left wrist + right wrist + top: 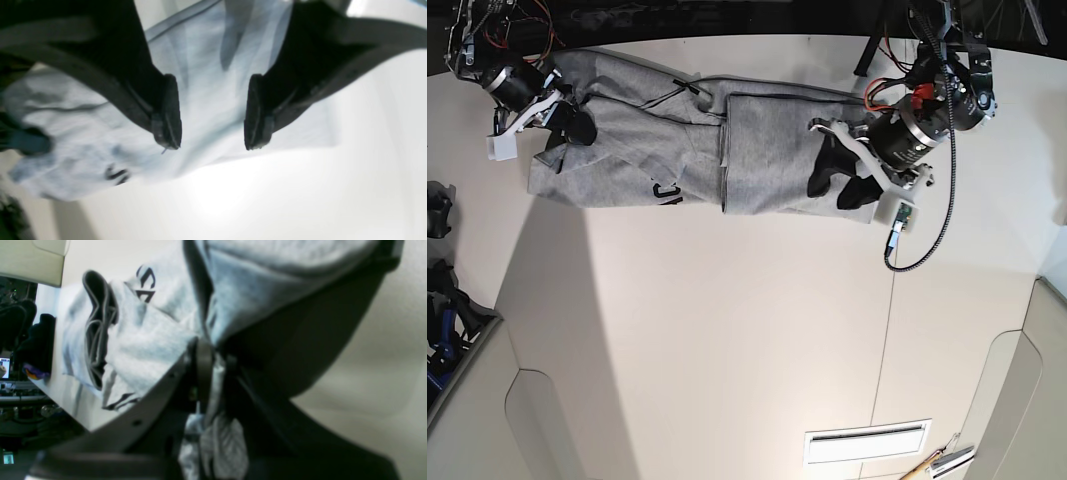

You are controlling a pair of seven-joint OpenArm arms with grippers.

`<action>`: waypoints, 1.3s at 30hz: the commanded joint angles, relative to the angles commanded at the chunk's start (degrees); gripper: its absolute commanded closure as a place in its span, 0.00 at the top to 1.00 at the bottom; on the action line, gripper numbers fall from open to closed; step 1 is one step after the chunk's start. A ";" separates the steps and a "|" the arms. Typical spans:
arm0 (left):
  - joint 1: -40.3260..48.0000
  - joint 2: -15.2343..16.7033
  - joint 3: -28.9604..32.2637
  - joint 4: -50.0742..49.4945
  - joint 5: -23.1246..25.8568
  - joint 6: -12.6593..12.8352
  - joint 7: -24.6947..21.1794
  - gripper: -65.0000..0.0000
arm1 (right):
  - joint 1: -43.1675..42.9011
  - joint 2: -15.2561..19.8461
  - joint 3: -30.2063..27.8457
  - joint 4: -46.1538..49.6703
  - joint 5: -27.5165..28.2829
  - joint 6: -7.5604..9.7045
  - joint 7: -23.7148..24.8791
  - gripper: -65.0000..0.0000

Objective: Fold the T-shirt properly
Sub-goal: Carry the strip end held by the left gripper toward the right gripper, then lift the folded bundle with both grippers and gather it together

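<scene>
Here, right gripper clamped on shirt at 10 o'clock to anchor it; left gripper wide, poised over 2 o'clock end.

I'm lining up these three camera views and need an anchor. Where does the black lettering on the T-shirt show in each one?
Left wrist: black lettering at lower left, blurred, near the T-shirt's edge, left of the open left gripper.
Right wrist: lettering at upper centre-left, more lower down, left of the right gripper shut on cloth.
Base: lettering on the shirt's lower edge, left of centre.
Shared landmark: the pale table.
</scene>
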 joint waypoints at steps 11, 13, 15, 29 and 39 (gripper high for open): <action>6.60 -2.62 -8.28 -1.90 -4.74 0.00 1.20 0.52 | 2.23 6.54 7.06 0.15 0.39 0.00 -0.07 0.00; 7.02 -2.25 -8.24 -4.66 -5.92 0.00 1.25 0.52 | 2.23 8.63 7.06 0.52 1.64 0.00 -0.07 0.00; 6.95 -1.99 -8.13 -8.44 -6.82 -0.04 0.55 0.52 | 2.23 10.03 7.08 1.81 2.73 0.00 -0.09 0.00; 4.72 -1.05 1.88 -18.49 -7.65 -0.90 -3.06 0.52 | 2.36 4.68 1.14 31.43 0.63 -0.02 -2.58 0.00; 4.66 3.19 1.95 -18.49 -5.75 -0.90 -2.14 0.52 | 11.56 -2.19 -34.91 33.11 -18.73 -1.90 0.02 0.00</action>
